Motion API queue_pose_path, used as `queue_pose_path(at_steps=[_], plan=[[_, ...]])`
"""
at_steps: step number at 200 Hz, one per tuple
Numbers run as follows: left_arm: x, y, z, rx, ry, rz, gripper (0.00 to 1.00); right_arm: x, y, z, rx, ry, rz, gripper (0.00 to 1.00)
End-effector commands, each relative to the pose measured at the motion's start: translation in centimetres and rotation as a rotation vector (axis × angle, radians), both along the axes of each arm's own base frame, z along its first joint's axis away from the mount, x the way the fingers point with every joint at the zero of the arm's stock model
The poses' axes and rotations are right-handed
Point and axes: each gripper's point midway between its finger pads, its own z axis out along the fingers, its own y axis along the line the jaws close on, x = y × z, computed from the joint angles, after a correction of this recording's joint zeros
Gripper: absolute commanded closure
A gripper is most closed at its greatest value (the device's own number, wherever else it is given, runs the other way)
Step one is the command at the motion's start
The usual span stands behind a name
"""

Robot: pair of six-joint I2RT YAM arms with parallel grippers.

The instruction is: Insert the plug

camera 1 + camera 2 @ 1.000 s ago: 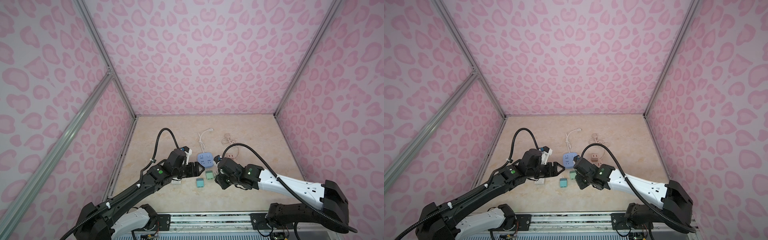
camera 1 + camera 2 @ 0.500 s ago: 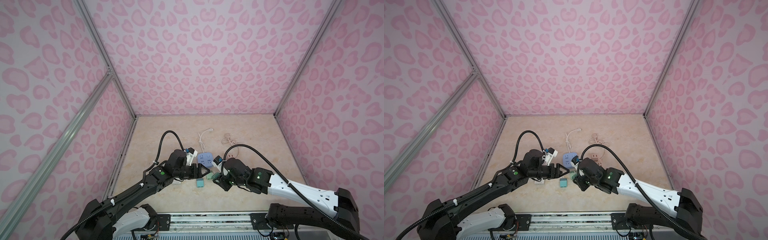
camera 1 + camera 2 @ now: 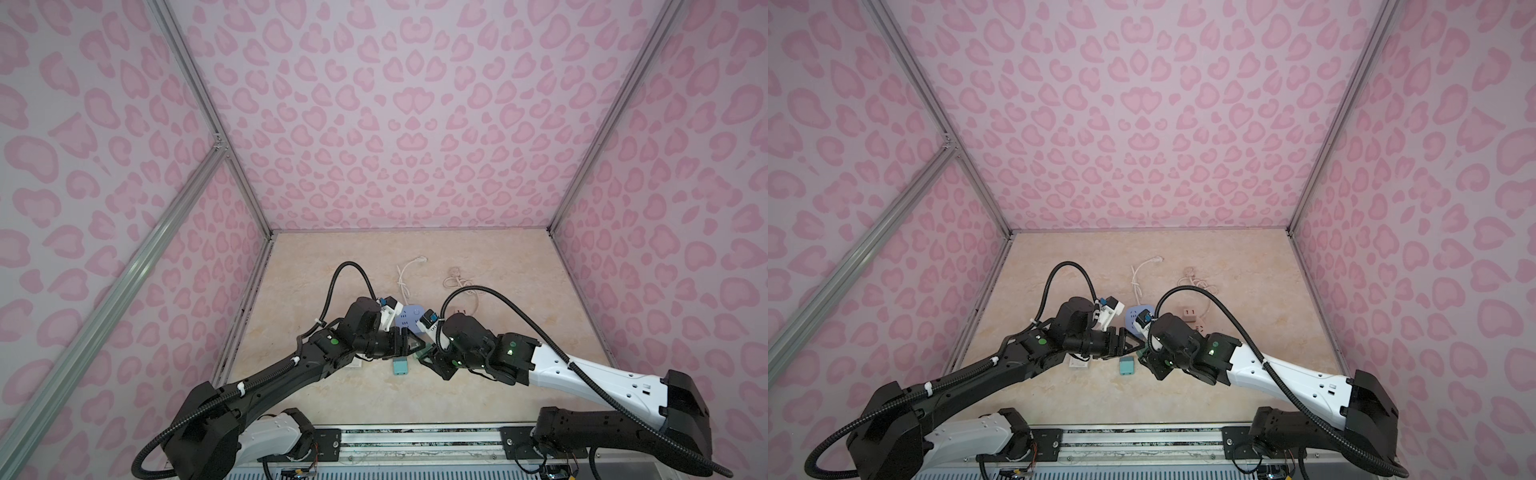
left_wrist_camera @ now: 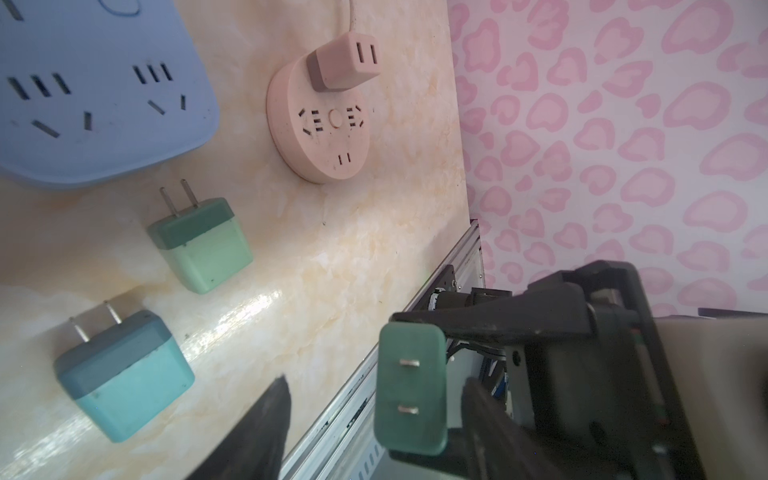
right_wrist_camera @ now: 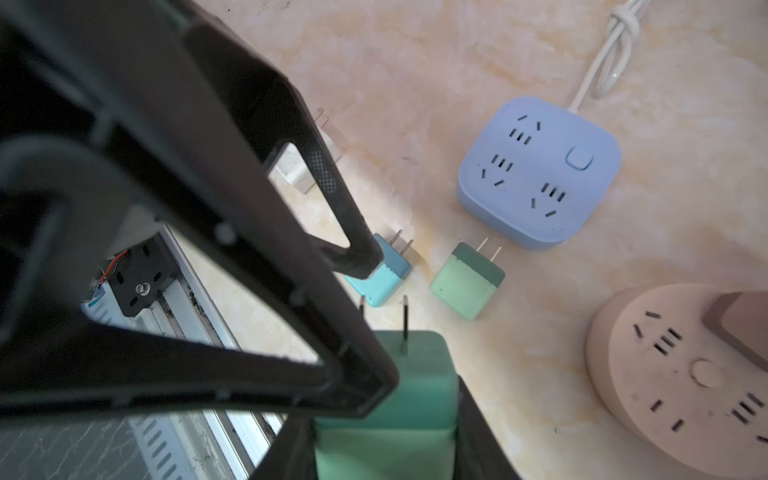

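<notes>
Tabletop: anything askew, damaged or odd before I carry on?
Nothing damaged or spilled. Two loose plugs, a teal cube plug and a pale green cube plug, lie on their sides near the blue square socket block. A darker green plug is held aloft by the right tool, the left tool open around it.

top views overhead, wrist views close, sharing blue power strip

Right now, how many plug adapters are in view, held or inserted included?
5: dark green plug in the right gripper; light green plug and teal plug by the blue socket; white plug partly hidden by the left gripper; pink plug in the pink round socket.
</notes>
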Motion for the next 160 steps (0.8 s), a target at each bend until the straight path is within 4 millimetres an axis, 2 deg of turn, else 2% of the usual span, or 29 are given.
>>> queue_pose_path(at_steps=[1, 32, 96, 128, 134, 160], plan=[[0.0, -0.9, 0.9, -0.038, -0.017, -0.029, 0.38, 0.3, 0.5, 0.3, 0.011, -0.017, 0.007, 0.86], [-0.1, -1.1, 0.5, -0.031, -0.008, -0.036, 0.48, 0.4, 0.9, 0.4, 0.013, -0.017, 0.011, 0.86], [-0.4, -1.7, 0.4, -0.052, 0.006, -0.059, 0.54, 0.7, 1.8, 0.6, 0.021, -0.016, 0.018, 0.86], [-0.5, -2.1, 0.7, -0.078, 0.007, -0.076, 0.63, 1.0, 2.1, 0.5, 0.011, -0.024, 0.009, 0.85], [-0.6, -2.1, 0.7, -0.080, 0.009, -0.078, 0.70, 1.1, 2.1, 0.6, 0.013, -0.026, 0.008, 0.86], [-0.7, -2.1, 0.6, -0.080, 0.011, -0.080, 0.75, 1.5, 2.2, 0.5, 0.009, -0.040, -0.006, 0.84]])
